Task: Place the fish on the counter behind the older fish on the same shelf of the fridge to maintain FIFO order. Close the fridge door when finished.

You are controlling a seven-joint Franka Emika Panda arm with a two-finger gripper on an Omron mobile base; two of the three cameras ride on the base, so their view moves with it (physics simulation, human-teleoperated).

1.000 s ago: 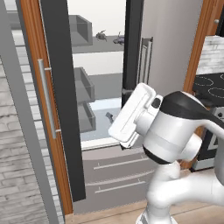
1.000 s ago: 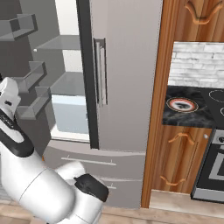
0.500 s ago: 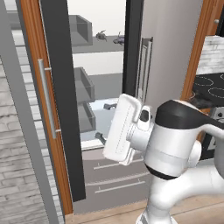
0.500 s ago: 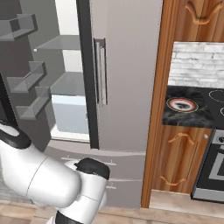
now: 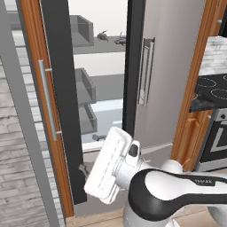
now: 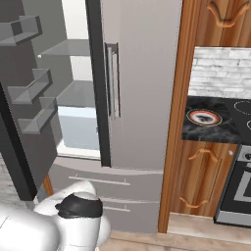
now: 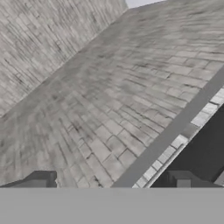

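End effector (image 7: 113, 181) — fingers wide apart, empty

You see the fridge (image 6: 142, 98) with its left door (image 6: 19, 108) swung open and its right door shut. The top glass shelf (image 6: 66, 47) shows inside. A plate (image 6: 203, 116) sits on the black bench (image 6: 208, 128) to the right.

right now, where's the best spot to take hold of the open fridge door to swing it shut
Probably the vertical bar handle near mid-height. The open door stands edge-on in the left base view, with its bins on the inner face, so come from the outer face, on the left. The bar runs upright and stands off the door, so the open end effector can close across it horizontally.
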